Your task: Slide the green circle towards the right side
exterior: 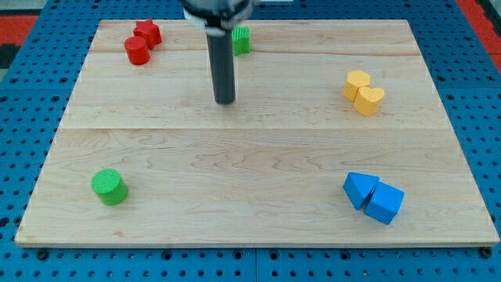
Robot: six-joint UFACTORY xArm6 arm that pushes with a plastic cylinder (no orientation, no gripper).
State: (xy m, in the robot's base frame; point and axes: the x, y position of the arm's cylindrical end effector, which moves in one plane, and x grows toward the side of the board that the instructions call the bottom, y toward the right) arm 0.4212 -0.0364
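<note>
The green circle (109, 186) is a short green cylinder near the board's bottom left corner. My tip (225, 101) is the lower end of a dark rod in the upper middle of the board, far up and to the right of the green circle and not touching any block. A second green block (241, 39), partly hidden behind the rod, sits near the top edge just right of the rod.
Two red blocks (142, 42) touch each other at the top left. Two yellow blocks (364, 92) touch at the right. Two blue blocks (373, 197) touch at the bottom right. The wooden board (250, 157) lies on a blue pegboard.
</note>
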